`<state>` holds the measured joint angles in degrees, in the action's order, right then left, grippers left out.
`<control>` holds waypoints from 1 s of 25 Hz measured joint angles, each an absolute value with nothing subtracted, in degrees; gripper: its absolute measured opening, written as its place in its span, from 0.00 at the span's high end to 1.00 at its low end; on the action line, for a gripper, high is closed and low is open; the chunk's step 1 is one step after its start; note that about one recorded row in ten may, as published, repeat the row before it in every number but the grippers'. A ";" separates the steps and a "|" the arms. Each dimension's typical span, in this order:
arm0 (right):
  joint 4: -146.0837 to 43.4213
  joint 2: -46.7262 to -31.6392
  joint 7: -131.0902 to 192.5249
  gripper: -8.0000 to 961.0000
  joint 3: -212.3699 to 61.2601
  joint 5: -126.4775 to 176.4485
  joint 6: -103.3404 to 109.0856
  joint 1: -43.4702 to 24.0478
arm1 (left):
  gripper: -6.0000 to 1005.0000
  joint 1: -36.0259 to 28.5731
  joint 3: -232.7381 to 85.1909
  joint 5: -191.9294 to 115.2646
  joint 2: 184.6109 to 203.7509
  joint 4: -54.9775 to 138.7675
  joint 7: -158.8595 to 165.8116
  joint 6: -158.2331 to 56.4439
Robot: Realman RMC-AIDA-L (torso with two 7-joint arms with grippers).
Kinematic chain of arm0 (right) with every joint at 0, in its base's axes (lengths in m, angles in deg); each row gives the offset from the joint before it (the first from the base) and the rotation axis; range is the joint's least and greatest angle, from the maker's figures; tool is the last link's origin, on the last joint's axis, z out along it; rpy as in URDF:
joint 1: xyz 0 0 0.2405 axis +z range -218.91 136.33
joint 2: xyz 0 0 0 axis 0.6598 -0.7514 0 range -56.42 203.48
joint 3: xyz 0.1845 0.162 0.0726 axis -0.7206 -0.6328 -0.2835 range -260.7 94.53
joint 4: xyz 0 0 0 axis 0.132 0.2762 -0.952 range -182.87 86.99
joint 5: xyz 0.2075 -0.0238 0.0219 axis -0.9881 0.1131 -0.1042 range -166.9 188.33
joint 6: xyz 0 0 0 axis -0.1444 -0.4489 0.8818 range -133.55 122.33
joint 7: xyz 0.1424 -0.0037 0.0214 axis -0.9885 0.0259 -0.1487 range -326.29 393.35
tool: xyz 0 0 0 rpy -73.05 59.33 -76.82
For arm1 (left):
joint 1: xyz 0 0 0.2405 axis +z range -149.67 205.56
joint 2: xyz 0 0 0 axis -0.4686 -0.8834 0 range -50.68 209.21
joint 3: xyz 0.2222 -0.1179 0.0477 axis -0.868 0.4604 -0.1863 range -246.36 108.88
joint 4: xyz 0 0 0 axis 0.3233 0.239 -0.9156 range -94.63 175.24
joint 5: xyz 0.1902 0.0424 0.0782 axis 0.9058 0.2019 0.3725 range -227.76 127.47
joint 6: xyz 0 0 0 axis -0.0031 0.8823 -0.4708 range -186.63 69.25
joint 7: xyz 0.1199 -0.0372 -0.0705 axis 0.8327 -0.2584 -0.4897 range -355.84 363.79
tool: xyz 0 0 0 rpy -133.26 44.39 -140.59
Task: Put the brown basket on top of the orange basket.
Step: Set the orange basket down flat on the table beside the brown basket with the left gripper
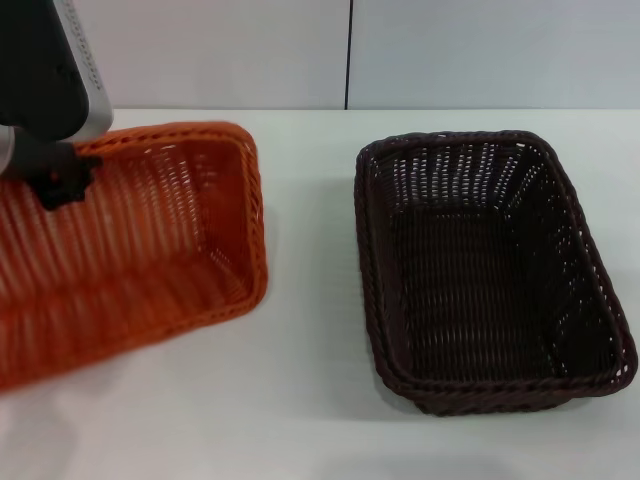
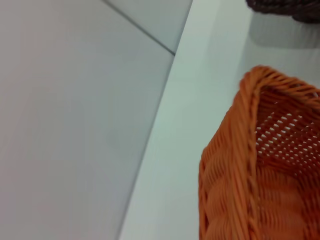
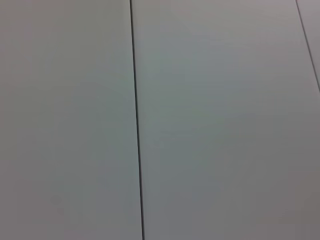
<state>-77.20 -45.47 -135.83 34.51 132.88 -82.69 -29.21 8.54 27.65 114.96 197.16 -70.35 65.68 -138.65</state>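
On the tabletop [image 1: 310, 400]: two baskets, well apart.
Orange basket [image 1: 150, 250]: left side, tilted.
Left hand [image 1: 62, 178]: holds the orange basket's far rim.
Brown basket [image 1: 485, 270]: right side, flat, untouched.

Head cam looks down from up front at both baskets. Left wrist cam sits super close on the orange basket [image 2: 260, 175], sharing that. Right wrist cam just faces the wall [image 3: 210, 120].

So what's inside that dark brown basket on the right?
Nothing shows inside the brown basket: only its woven floor and walls. The near wall hides a strip of floor. The left hand is over at the orange basket.
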 joint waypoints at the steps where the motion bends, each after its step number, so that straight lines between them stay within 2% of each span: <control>1: -77.20 -45.47 -135.83 0.29 34.51 132.88 -82.66 -29.19 | 0.75 8.54 27.63 114.92 197.16 -71.07 66.54 -138.96; 5: -77.20 -45.47 -135.83 0.29 34.49 132.88 -82.63 -29.17 | 0.82 8.06 27.45 114.37 197.22 -74.27 69.59 -141.39; 18: -77.28 -45.55 -135.83 0.29 34.10 132.88 -82.83 -29.59 | 0.83 4.44 25.99 110.48 197.25 -73.71 76.44 -147.53; 25: -77.29 -45.55 -135.83 0.29 34.51 132.89 -82.59 -29.05 | 0.83 0.51 26.68 105.51 197.28 -62.85 79.36 -142.89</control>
